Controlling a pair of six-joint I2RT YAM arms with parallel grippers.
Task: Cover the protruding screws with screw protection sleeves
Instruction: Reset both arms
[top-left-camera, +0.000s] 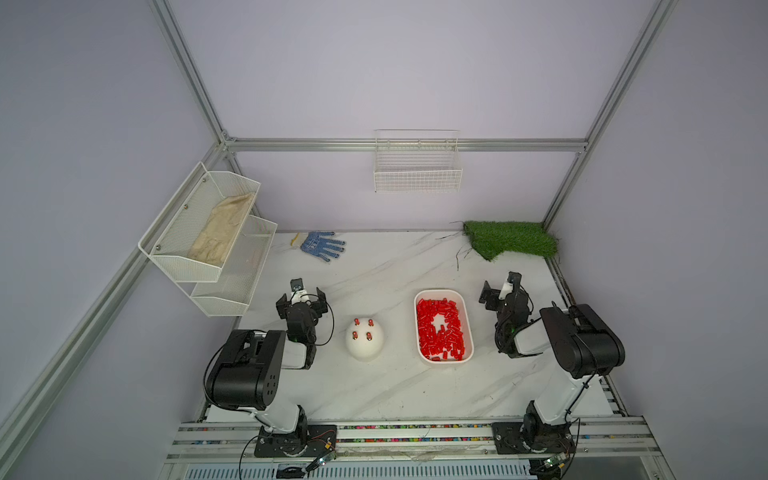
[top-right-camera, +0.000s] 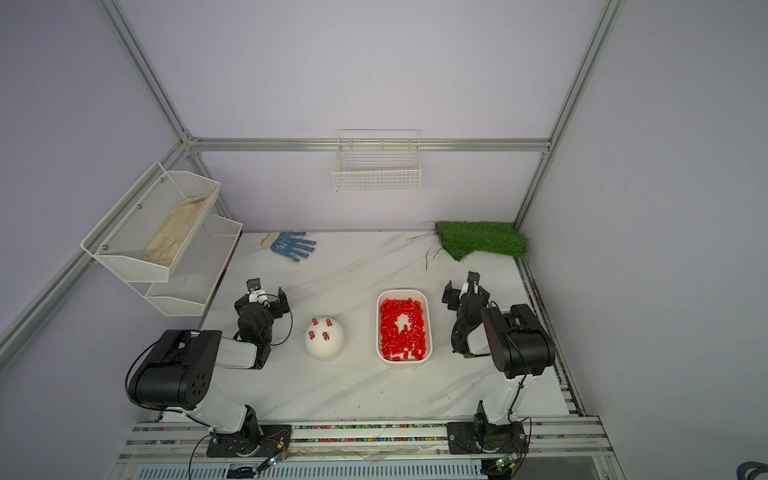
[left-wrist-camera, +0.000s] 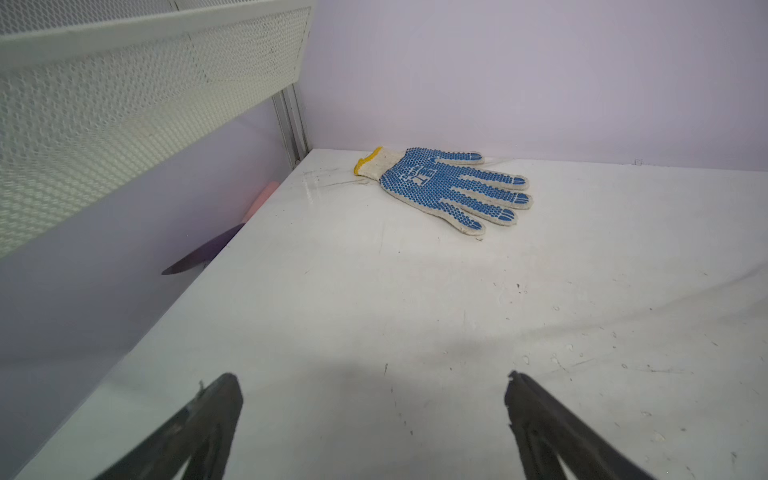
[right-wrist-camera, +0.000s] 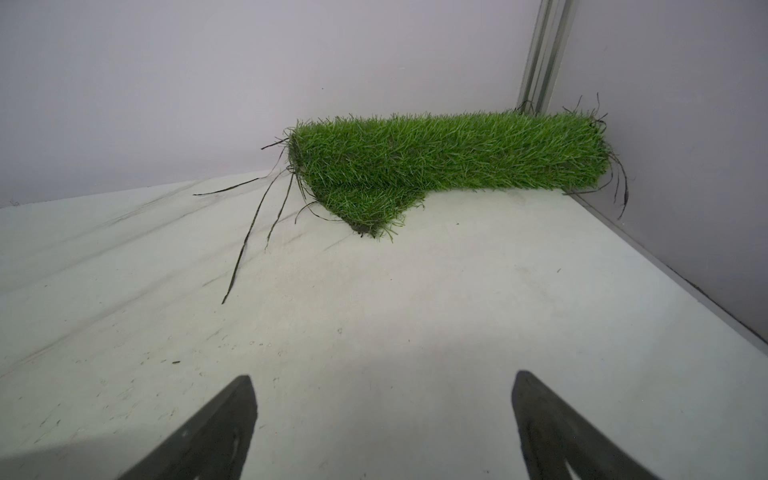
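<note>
Top views both show the white rounded dome (top-left-camera: 365, 347) on the bench, all four protruding screws (top-left-camera: 368, 335) apparently red-capped, so the job looks done. Spare red tubular plastic screw protection sleeves (top-left-camera: 440, 328) fill the white rounded-rectangle tray (top-left-camera: 468, 328) just right of the dome, handy for the right arm. Left pincer (left-wrist-camera: 371, 378) and right pincer (right-wrist-camera: 384, 377) flank the dome, jaws apart, empty. Wrist views miss the dome and catch only the blue-dotted knit glove (left-wrist-camera: 449, 187) and green artificial turf patch (right-wrist-camera: 449, 158), well behind it.

The left arm (top-left-camera: 245, 368) at 8 o'clock and right arm (top-left-camera: 586, 345) at 4 o'clock sit folded, left gripper (left-wrist-camera: 372, 384) and right gripper (right-wrist-camera: 382, 384) aimed toward 12 o'clock, jaws spread wide, empty.
</note>
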